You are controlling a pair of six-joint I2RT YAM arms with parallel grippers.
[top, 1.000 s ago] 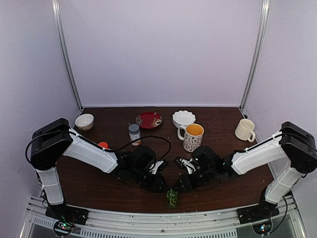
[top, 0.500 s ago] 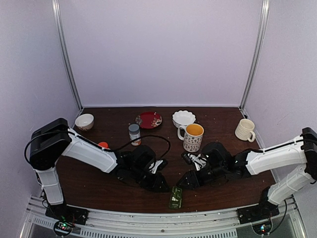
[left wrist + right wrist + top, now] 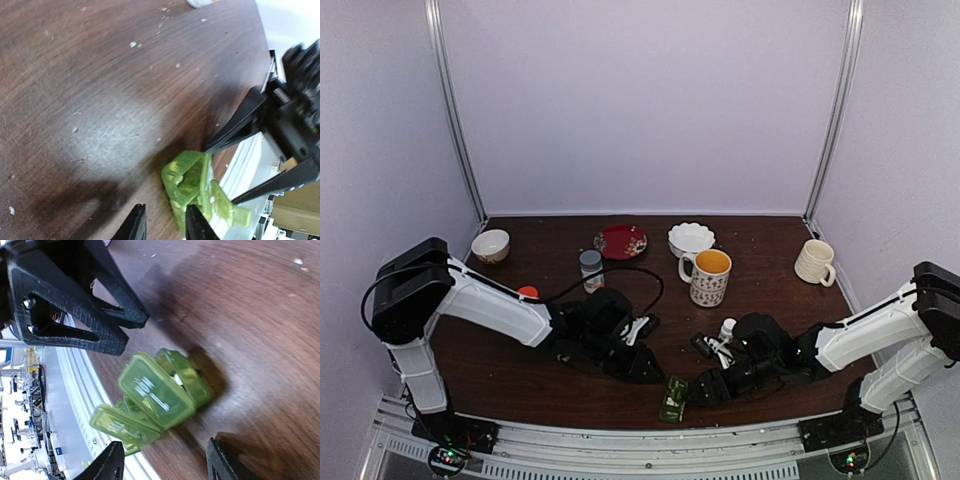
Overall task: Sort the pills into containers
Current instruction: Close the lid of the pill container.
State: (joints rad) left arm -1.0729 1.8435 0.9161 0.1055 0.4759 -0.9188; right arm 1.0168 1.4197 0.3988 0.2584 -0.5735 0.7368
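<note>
From where I stand, the left fingers (image 3: pixel 135 226) hang low at about 6 o'clock on the dark wooden surface (image 3: pixel 510 375). They are parted partway, with wood and part of the pill box showing through the gap, so they grasp nothing. Just right of them the pill box (image 3: pixel 672 398) sits at the very near lip of the surface, just short of the ribbed metal rail (image 3: pixel 620 432). It is thin, see-through lime-green plastic, boxy, with several hinged lids flipped up and pale lettering on them. Further right, the right fingers (image 3: pixel 111 464) are spread wide and released, with the box lying just ahead of their tips and not between them. The worry is plain: that box looks light and slick on polished wood. A nudge from either arm's black wedge-shaped tips could, I'd guess, slide it off the lip onto the rail and spill whatever is inside. The raised lids look flimsy and might snag or snap if pinched. White specks (image 3: pixel 132 44) dot the wood, too small to tell whether they are pills.
</note>
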